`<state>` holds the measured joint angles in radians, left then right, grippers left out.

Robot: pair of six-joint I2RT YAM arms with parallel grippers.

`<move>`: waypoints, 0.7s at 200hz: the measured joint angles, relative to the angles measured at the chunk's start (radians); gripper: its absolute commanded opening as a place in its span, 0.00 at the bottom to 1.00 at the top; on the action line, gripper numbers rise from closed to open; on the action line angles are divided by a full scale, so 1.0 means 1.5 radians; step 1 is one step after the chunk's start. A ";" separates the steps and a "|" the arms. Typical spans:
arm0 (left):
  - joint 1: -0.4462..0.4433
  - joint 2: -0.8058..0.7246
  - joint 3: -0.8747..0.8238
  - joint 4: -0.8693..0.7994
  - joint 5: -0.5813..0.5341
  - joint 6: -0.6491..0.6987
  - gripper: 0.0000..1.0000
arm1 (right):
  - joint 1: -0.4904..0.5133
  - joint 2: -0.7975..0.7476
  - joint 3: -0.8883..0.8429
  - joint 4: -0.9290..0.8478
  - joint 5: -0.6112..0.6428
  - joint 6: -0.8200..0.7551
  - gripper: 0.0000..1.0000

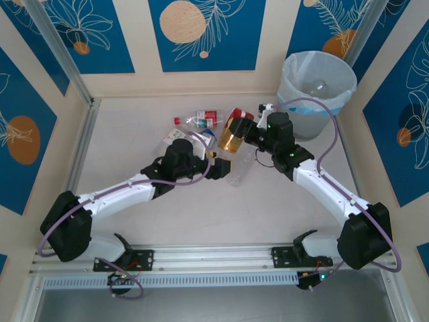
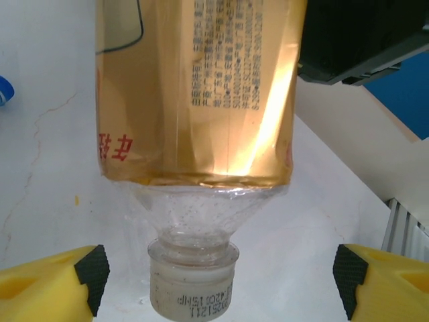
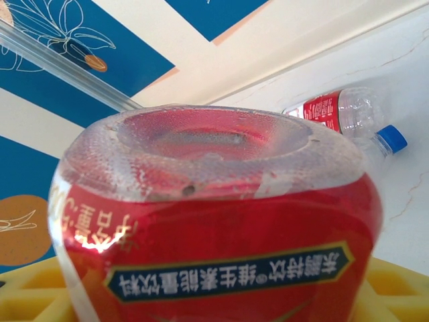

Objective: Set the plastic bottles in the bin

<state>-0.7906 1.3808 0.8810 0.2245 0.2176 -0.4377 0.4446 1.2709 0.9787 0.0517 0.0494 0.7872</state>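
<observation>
Amber bottle (image 2: 201,94) clamped in my right fingers (image 3: 27,295), short of the bin (image 1: 298,100); left fingers (image 2: 47,285) wide either side of its cap (image 2: 192,278), not touching. I see one clear bottle (image 1: 320,86) binned; other bottles (image 1: 204,121) lie on the bench (image 1: 134,154). Mostly undone.

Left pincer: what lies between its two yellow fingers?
In the left wrist view, the gold-labelled bottle lies there, cap toward the camera, touching neither finger of the open left pincer.
</observation>
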 measured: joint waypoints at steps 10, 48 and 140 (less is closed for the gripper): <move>0.000 -0.005 0.000 0.004 0.000 0.001 0.94 | 0.000 -0.003 0.000 0.000 0.000 0.000 0.57; 0.000 -0.027 -0.014 0.021 -0.001 -0.001 0.99 | -0.004 -0.012 -0.004 0.001 -0.003 -0.003 0.57; 0.000 -0.107 -0.080 0.022 -0.131 -0.016 0.99 | -0.103 -0.061 0.018 0.005 0.027 -0.124 0.57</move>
<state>-0.7902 1.2198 0.7612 0.2581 0.0208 -0.4622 0.2905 1.1790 1.0061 0.0586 0.0902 0.6010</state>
